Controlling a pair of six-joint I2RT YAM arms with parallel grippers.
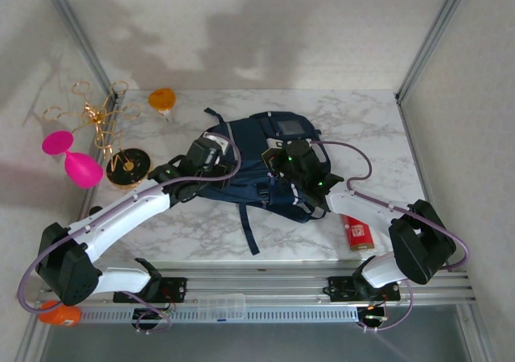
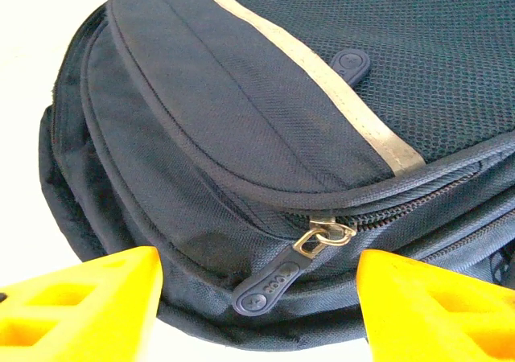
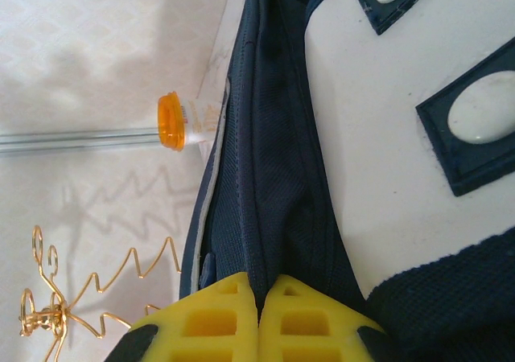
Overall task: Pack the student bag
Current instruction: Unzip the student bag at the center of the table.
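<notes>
The student bag [image 1: 261, 173], navy blue with white buckle patches, lies flat in the middle of the marble table. My left gripper [image 1: 211, 154] is at its left end and stands open. In the left wrist view its yellow fingers [image 2: 88, 306] flank a dark rubber zipper pull [image 2: 278, 277] on a brass slider, touching neither. The zip beside it is closed. My right gripper [image 1: 286, 162] rests on top of the bag. In the right wrist view it [image 3: 259, 298] is shut on a raised fold of the navy bag fabric [image 3: 278, 185].
A gold wire stand [image 1: 92, 117], a pink hourglass-shaped object [image 1: 72, 159] and a black-and-gold disc [image 1: 129, 167] sit at the left. An orange-capped item [image 1: 162, 100] lies at the back left. A red box [image 1: 358, 233] lies near the front right edge.
</notes>
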